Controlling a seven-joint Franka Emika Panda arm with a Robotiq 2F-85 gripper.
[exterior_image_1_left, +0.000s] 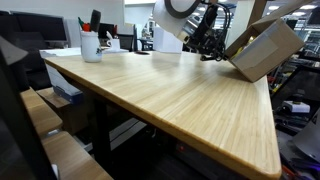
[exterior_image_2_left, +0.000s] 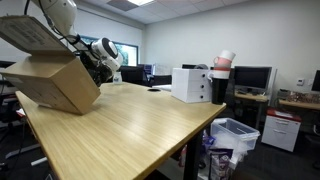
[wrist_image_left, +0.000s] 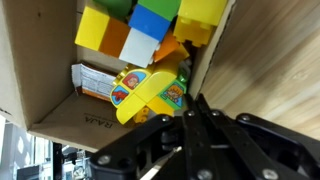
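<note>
A cardboard box (exterior_image_1_left: 262, 48) (exterior_image_2_left: 55, 80) is held tilted up on its edge on the wooden table (exterior_image_1_left: 170, 100), flaps open. My gripper (exterior_image_1_left: 212, 45) (exterior_image_2_left: 100, 62) sits at its mouth. In the wrist view the gripper (wrist_image_left: 194, 100) is shut, its black fingers pressed together with the box's thin cardboard rim between them. The tips lie at the box's opening, right beside a yellow toy piece (wrist_image_left: 150, 95) with printed pictures. Deeper inside the box are a yellow block (wrist_image_left: 100, 30), a blue block (wrist_image_left: 152, 18) and an orange block (wrist_image_left: 135, 45). The box's lower flap (wrist_image_left: 80, 115) spreads out to the left.
A white cup with pens (exterior_image_1_left: 91, 42) stands at the table's far corner. A white box (exterior_image_2_left: 190, 83) and a stack of cups (exterior_image_2_left: 222, 65) sit at the table's other end. A bin (exterior_image_2_left: 235, 135) stands on the floor beyond the table edge.
</note>
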